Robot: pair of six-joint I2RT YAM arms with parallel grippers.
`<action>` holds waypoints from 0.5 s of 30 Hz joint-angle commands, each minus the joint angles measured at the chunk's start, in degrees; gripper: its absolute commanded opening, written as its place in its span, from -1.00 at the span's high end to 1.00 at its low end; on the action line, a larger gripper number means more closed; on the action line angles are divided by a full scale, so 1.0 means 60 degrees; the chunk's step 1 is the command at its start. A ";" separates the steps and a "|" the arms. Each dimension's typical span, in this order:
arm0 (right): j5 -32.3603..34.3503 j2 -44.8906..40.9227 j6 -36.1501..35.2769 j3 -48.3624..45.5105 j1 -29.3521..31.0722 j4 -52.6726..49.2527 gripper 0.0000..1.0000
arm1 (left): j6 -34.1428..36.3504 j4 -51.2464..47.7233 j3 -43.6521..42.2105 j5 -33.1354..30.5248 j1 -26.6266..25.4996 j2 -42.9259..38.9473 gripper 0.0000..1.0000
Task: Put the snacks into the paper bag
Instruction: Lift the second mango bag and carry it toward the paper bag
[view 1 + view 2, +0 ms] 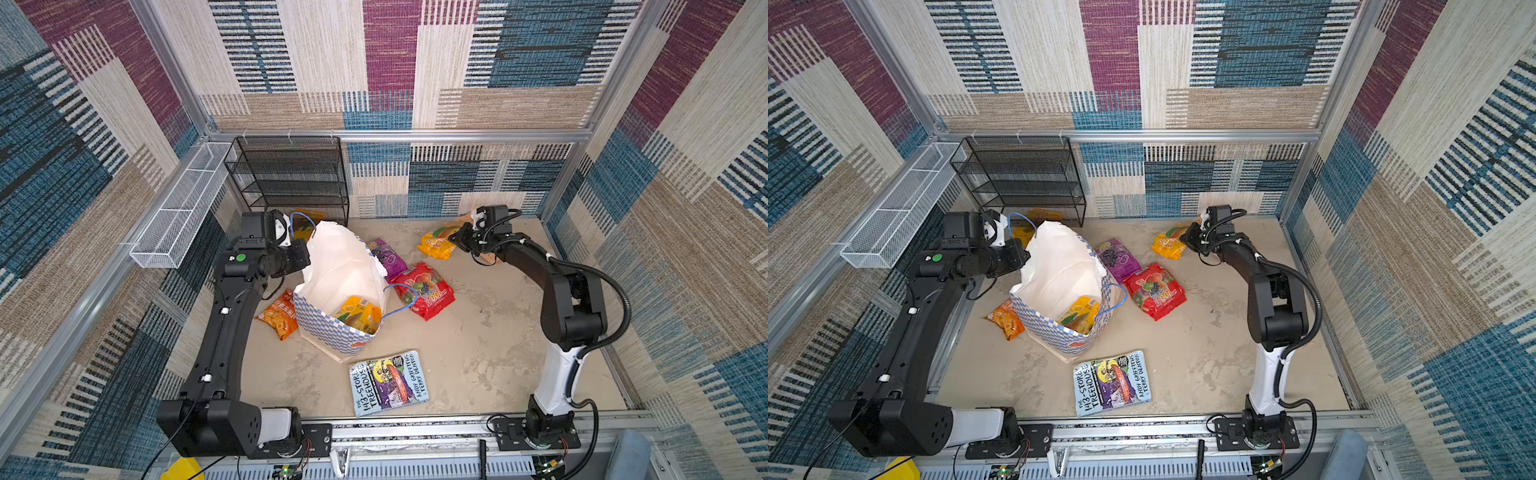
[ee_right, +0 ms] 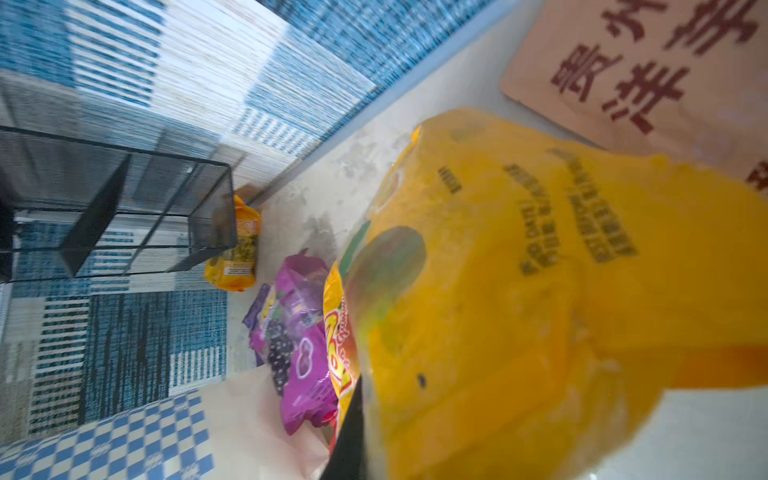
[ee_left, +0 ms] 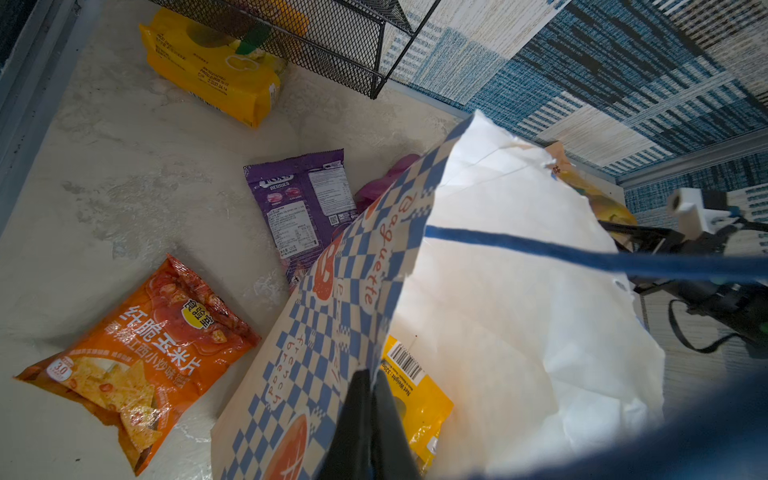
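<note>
With the left gripper [image 3: 369, 395] pinched shut on the rim of the paper bag [image 1: 340, 266], the right gripper [image 1: 457, 238] is closed on a yellow packet [image 1: 435, 246] well apart from it, which next needs carrying over the open mouth.

In a top view the book [image 1: 388, 382], five o'clock from the paper bag [image 1: 320, 328], reads "143-Storey Treehouse, Andy Griffiths, Terry Denton". Bag: "Baguette", "french bread". Purple packet [image 3: 305, 203]: "FOX'S Berries". Orange packet [image 3: 145, 353]: "3.0".
</note>
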 commanded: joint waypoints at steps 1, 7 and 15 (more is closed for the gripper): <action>-0.0054 -0.0789 -0.0404 0.0211 0.0029 0.0467 1.00 | -0.0092 0.0118 -0.0037 0.0271 0.0017 -0.0021 1.00; 0.0198 -0.2395 -0.0580 0.0339 0.0219 0.0056 1.00 | -0.0075 0.0125 -0.0037 0.0309 0.0043 -0.0036 1.00; 0.1697 -0.3748 -0.1758 0.2111 0.2215 -0.0789 1.00 | -0.0084 0.0131 -0.0024 0.0395 0.0075 -0.0089 1.00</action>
